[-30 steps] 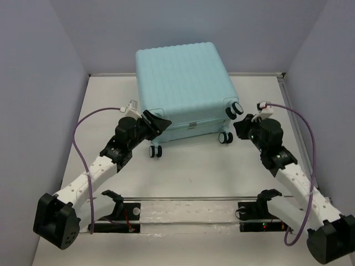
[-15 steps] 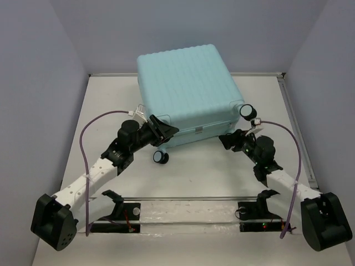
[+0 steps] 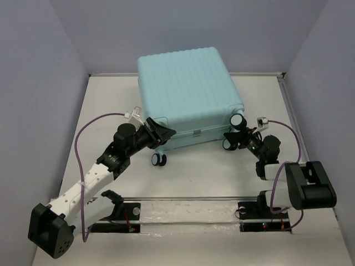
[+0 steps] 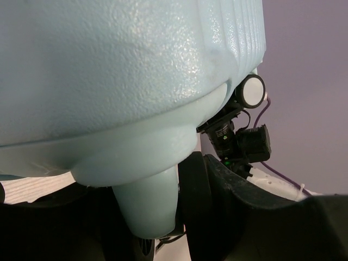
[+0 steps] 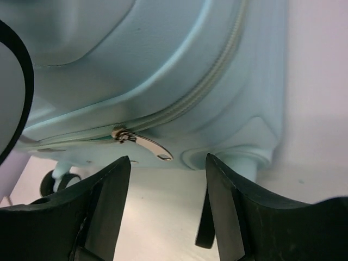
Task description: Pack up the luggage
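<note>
The luggage (image 3: pixel 186 88), a pale aqua ribbed suitcase, lies closed at the back middle of the table, its wheeled end toward the arms. My left gripper (image 3: pixel 160 132) is at its near left corner. In the left wrist view it (image 4: pixel 163 206) is shut on the aqua wheel post (image 4: pixel 147 198) and the black wheel (image 4: pixel 196 185) beside it. My right gripper (image 3: pixel 236 139) sits low by the right wheels (image 3: pixel 238 119). In the right wrist view it (image 5: pixel 167 163) is open and empty. The metal zipper pull (image 5: pixel 144 143) hangs just beyond its fingertips (image 5: pixel 118 168).
A wheel (image 3: pixel 159 159) of the case is fixed on its post below the left gripper. The white table (image 3: pixel 111 100) has a raised rim (image 3: pixel 291 111) and grey walls on three sides. A metal rail (image 3: pixel 183 198) crosses the front between the arm bases.
The luggage has turned a little, its right wheeled corner swinging outward. The right gripper has opened and its arm has folded down low. The left gripper has stayed at its corner.
</note>
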{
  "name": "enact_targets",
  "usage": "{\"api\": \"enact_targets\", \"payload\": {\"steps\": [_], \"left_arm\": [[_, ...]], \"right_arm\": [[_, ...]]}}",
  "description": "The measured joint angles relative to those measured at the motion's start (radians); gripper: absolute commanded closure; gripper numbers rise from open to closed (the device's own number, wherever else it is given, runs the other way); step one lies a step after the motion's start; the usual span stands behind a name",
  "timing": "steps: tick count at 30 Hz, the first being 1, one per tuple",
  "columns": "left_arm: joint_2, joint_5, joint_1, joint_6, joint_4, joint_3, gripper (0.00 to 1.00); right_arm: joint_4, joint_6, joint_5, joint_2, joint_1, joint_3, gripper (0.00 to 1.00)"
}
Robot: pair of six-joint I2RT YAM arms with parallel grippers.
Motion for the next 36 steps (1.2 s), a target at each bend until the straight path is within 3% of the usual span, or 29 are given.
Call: {"api": "enact_targets", "payload": {"steps": [9,18,21,23,29,36], "left_arm": [[-0.013,-0.007,0.0,-0.001,0.02,-0.019,0.94],[-0.014,-0.007,0.0,-0.004,0.05,-0.035,0.94],[-0.014,-0.007,0.0,-0.004,0.054,-0.036,0.94],[-0.014,-0.007,0.0,-0.004,0.058,-0.038,0.94],[-0.014,-0.006,0.0,-0.005,0.066,-0.043,0.94],[-0.014,0.0,0.0,-0.021,0.091,-0.053,0.94]], "right_arm": [[0.118,0.031,-0.126,0.078,0.0,0.008,0.44],[0.148,0.047,-0.127,0.073,0.0,0.01,0.6],[0.151,0.055,-0.121,0.063,-0.001,0.01,0.69],[0.162,0.056,-0.116,0.06,-0.001,0.01,0.7],[0.177,0.064,-0.103,0.059,-0.001,0.01,0.93],[0.196,0.082,-0.067,0.059,0.009,0.001,0.93]]}}
